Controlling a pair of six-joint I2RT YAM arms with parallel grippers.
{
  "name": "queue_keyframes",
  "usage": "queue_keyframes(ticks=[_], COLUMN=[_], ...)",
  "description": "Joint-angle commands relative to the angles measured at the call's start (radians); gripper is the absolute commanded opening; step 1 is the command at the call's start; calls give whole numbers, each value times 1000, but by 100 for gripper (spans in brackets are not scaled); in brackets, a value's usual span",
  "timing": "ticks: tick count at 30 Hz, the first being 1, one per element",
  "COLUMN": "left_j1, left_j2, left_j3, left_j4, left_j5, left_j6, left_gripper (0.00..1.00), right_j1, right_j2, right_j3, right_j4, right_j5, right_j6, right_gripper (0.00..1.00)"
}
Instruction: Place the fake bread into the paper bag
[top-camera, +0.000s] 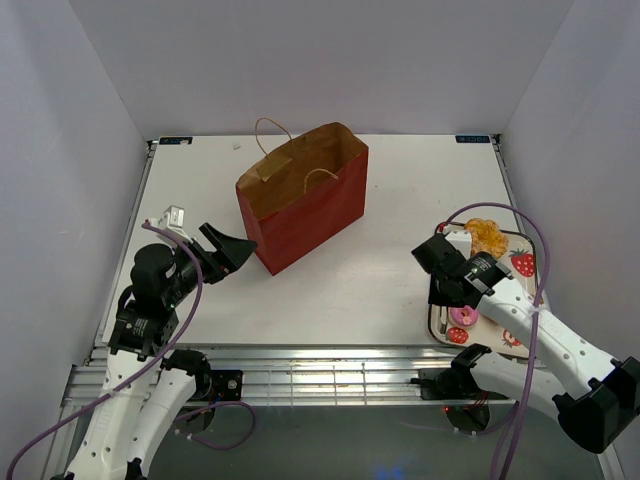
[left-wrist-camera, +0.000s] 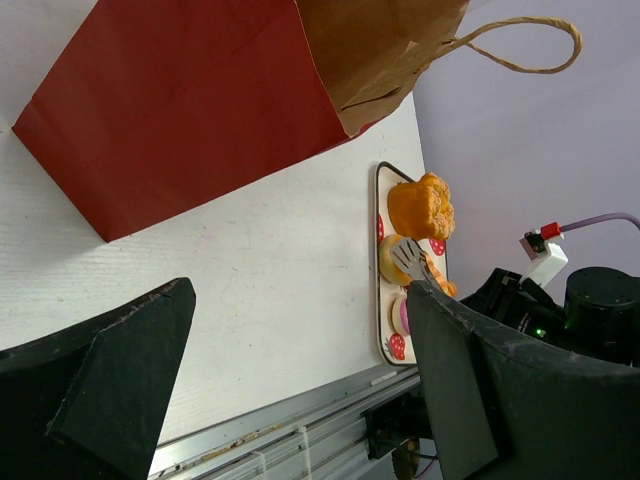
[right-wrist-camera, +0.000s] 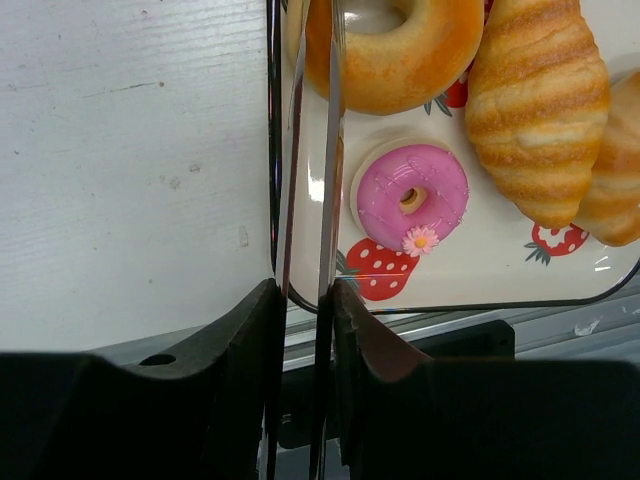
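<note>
White surface (top-camera: 400, 190) boxed in by pale walls (top-camera: 320, 60) at the back and on both sides.

Right jaws pressed together on the two thin arms of the silver tongs (right-wrist-camera: 312, 200), one dark finger against each arm. Grip placed over the rim of the strawberry-print tray (right-wrist-camera: 470, 303) that faces the middle of the surface.

Just beside the tong arms, flat on the tray: pink-iced doughnut (right-wrist-camera: 412, 195), a small daisy at its edge. Farther along the arms and partly crossed by them: plain golden ring doughnut (right-wrist-camera: 400, 55). Against that ring: ridged golden croissant (right-wrist-camera: 535, 100), with a second croissant (right-wrist-camera: 615, 170) touching it at the frame edge.

All of this fake bread (top-camera: 487, 235) on the tray at the right edge of the surface, well apart from the paper bag (top-camera: 300, 200).

Left jaws spread wide with nothing between them, well above the left part of the surface. Turned toward the bag, near its closest corner but not touching.

Bag upright at the middle of the surface, mouth open upward, tan inside showing. Two cord handles (left-wrist-camera: 520, 45) looped above the rim.

In the left wrist view, beyond the bag's red side: the tray seen edge-on, a lumpy orange bun at its far end.
</note>
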Motion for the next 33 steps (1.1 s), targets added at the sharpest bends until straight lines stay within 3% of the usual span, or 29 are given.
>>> queue_keyframes(ticks=[1, 11, 20, 29, 33], left_j1=[-1, -3, -1, -1, -1], left_j2=[-8, -22, -24, -62, -87], left_j3=[20, 40, 72, 77, 64], left_j4=[-18, -41, -72, -132, -156], left_j5=[0, -23, -51, -62, -57], left_j6=[16, 16, 19, 22, 2], left_gripper=[97, 97, 96, 96, 96], right_j1=[-2, -2, -2, 0, 0], right_j2=[-33, -98, -112, 13, 48], right_j3=[68, 187, 368, 742, 794], right_j4=[-23, -23, 241, 380, 498], right_j5=[24, -15, -275, -372, -450], right_j6=[0, -65, -236, -337, -357], right_gripper=[8, 8, 8, 8, 8])
